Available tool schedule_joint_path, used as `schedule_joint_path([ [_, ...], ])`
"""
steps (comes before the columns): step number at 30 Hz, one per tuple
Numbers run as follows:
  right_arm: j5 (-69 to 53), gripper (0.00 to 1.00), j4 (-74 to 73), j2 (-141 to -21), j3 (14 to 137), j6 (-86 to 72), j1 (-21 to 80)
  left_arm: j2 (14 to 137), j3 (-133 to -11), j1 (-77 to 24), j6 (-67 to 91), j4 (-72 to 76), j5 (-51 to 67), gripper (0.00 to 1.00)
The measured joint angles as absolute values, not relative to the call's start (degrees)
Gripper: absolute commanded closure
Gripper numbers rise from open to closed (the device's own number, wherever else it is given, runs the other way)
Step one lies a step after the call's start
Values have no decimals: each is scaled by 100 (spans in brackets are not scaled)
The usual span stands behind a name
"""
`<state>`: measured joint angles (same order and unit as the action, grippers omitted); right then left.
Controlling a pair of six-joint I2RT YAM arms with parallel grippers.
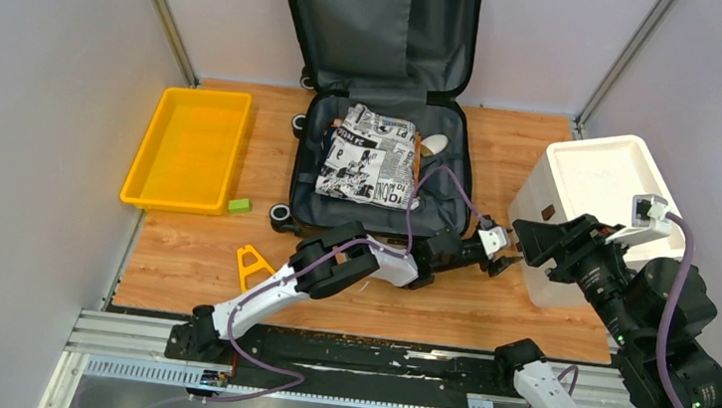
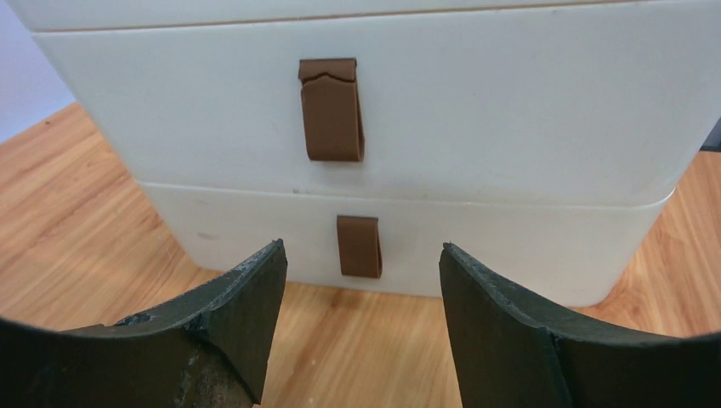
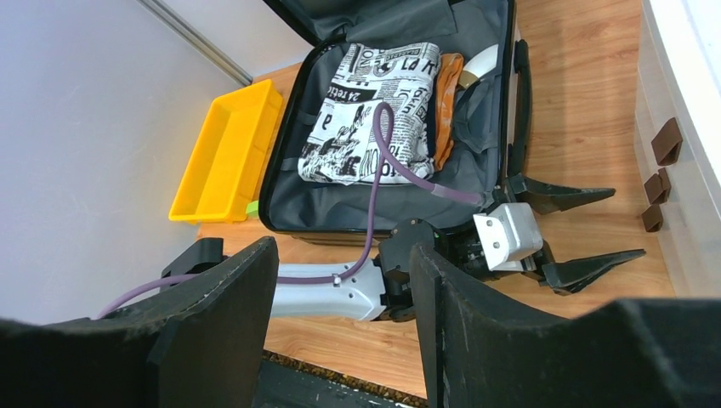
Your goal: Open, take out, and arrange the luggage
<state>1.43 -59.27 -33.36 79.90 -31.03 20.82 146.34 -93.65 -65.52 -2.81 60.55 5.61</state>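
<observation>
The suitcase (image 1: 384,26) is lying open at the back middle of the table (image 1: 487,306), with its lid leaning up against the back wall. A folded newspaper-print cloth (image 1: 372,155) is sitting in the bottom half, with something orange (image 3: 446,102) and something white (image 1: 432,146) peeking out beside it.

The left gripper (image 2: 361,248) is hanging just off the suitcase's front right corner. It's pointing at the side of the white bin (image 1: 549,197), right around the lower brown clip (image 2: 359,246). Its jaws are spread wide and it isn't gripping anything.

The right gripper (image 3: 344,246) is hovering close by, above the left one. Its jaws are parted too and nothing is sitting between them.

Over on the left, a yellow tray (image 1: 158,144) is sitting with a small green block (image 1: 239,206) just beside its corner.
</observation>
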Motion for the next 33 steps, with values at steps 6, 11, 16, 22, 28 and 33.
schedule_joint_path([
  [6, -40, 41, -5927, -3326, 7992, -3100, 2082, 15185, -10077, -6530, -246, 6106, 786, 25],
  [11, -163, 41, -5927, -3188, 7990, -3103, 2084, 15421, -10252, -6528, -5, 5992, 834, 23],
  [16, -198, 41, -5907, -2980, 7985, -3098, 2084, 15504, -10720, -6506, 156, 5271, 1004, 28],
  [22, -191, 41, -5889, -2908, 7985, -3057, 2082, 15506, -10978, -6488, 314, 4786, 1116, 37],
  [28, -191, 41, -5885, -2908, 7972, -3030, 2082, 15506, -11021, -6484, 434, 4593, 1127, 55],
  [33, -193, 41, -5874, -2899, 7898, -3028, 2082, 15506, -11017, -6477, 545, 4628, 1044, 86],
])
